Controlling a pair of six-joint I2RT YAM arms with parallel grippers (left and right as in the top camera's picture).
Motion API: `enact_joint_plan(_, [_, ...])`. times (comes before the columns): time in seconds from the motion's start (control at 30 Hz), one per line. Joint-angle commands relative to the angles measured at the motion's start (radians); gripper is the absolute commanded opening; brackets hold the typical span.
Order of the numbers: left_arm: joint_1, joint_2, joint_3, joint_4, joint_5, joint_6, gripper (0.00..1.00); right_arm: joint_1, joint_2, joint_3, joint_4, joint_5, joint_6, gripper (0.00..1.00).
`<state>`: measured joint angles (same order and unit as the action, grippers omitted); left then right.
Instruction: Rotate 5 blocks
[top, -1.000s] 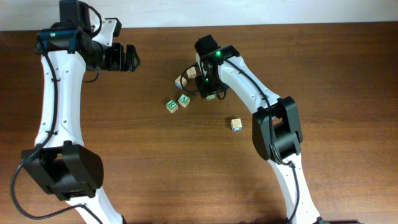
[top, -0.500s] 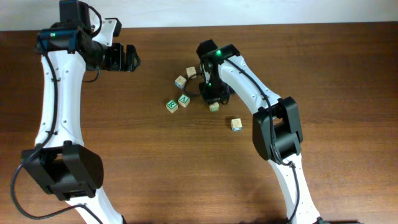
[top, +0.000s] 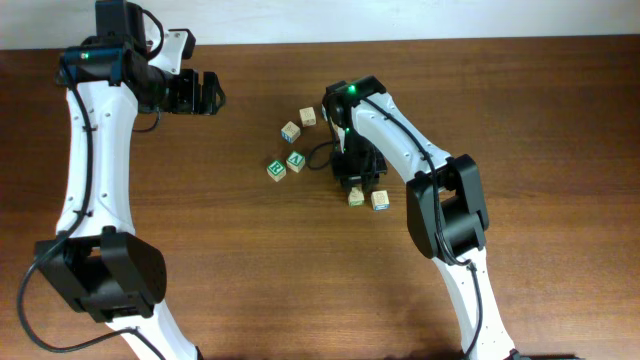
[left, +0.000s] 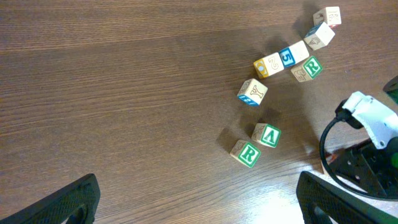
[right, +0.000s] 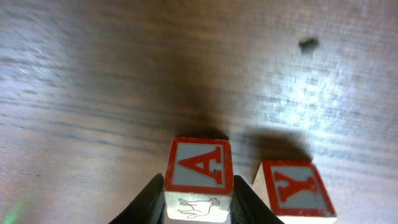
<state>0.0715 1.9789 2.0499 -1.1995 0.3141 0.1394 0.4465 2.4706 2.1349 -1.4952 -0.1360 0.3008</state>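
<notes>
The right gripper (right: 198, 198) pinches one red-A cube (right: 198, 169) between its two fingers (right: 148, 200), low at the table (top: 560, 110); whether the cube rests on the wood cannot be told. One red-Y cube (right: 292, 186) stands just beside it, not touching. Overhead shows six cubes clearly. The other four lie toward the left arm: a green R cube (top: 276, 169) just beside a green V cube (top: 296, 160), then a near pale cube (top: 290, 131) and a far pale cube (top: 308, 117). The left gripper (top: 210, 92) hangs well apart, jaws spread wide and empty

I am viewing a dark brown wood-grain table (top: 260, 290) filling the overhead frame; a pale strip (top: 450, 18) is running along its far edge. Light is glaring off the wood.
</notes>
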Motion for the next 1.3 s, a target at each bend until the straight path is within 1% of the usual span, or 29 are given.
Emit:
enact_joint_plan(0.0, [-0.005, 0.003, 0.016, 0.002, 0.0, 0.02, 0.99, 0.005, 0.01, -0.035, -0.02, 0.008, 0.03, 0.3])
enact_joint_plan(0.3, [-0.005, 0.003, 0.016, 0.002, 0.0, 0.02, 0.99, 0.005, 0.01, -0.035, -0.068, 0.009, 0.03, 0.31])
enact_joint_plan(0.4, [-0.005, 0.003, 0.016, 0.002, 0.0, 0.02, 0.99, 0.002, 0.01, -0.031, -0.049, 0.013, 0.029, 0.4])
enact_joint_plan(0.47, [-0.005, 0.003, 0.016, 0.002, 0.0, 0.02, 0.99, -0.002, 0.01, -0.016, -0.037, 0.015, 0.029, 0.41])
enact_joint_plan(0.63, [-0.005, 0.003, 0.016, 0.002, 0.0, 0.02, 0.99, -0.004, 0.01, 0.052, -0.029, 0.016, 0.01, 0.41])
enact_joint_plan(0.77, [-0.005, 0.003, 0.016, 0.002, 0.0, 0.02, 0.99, -0.004, 0.01, 0.167, -0.026, 0.016, -0.027, 0.42])
enact_joint_plan(0.83, [-0.005, 0.003, 0.016, 0.002, 0.0, 0.019, 0.99, -0.003, 0.01, 0.238, -0.015, 0.015, -0.053, 0.46])
enact_joint_plan(0.87, [-0.005, 0.003, 0.016, 0.002, 0.0, 0.02, 0.99, -0.001, 0.01, 0.282, 0.007, 0.013, -0.061, 0.48])
enact_joint_plan(0.97, [-0.005, 0.003, 0.016, 0.002, 0.0, 0.02, 0.99, 0.013, 0.01, 0.34, 0.097, 0.012, -0.081, 0.52])
enact_joint_plan(1.03, [-0.005, 0.003, 0.016, 0.002, 0.0, 0.019, 0.99, 0.035, 0.012, 0.332, 0.194, 0.014, -0.116, 0.61])
enact_joint_plan(1.1, [-0.005, 0.003, 0.016, 0.002, 0.0, 0.02, 0.99, 0.053, 0.021, 0.313, 0.249, 0.016, -0.116, 0.62])
enact_joint_plan(1.13, [-0.005, 0.003, 0.016, 0.002, 0.0, 0.02, 0.99, 0.06, 0.029, 0.31, 0.26, 0.016, -0.096, 0.62])
enact_joint_plan(1.23, [-0.005, 0.003, 0.016, 0.002, 0.0, 0.02, 0.99, 0.078, 0.068, 0.309, 0.281, 0.016, 0.089, 0.61])
enact_joint_plan(1.27, [-0.005, 0.003, 0.016, 0.002, 0.0, 0.02, 0.99, 0.083, 0.079, 0.309, 0.286, 0.016, 0.136, 0.63])
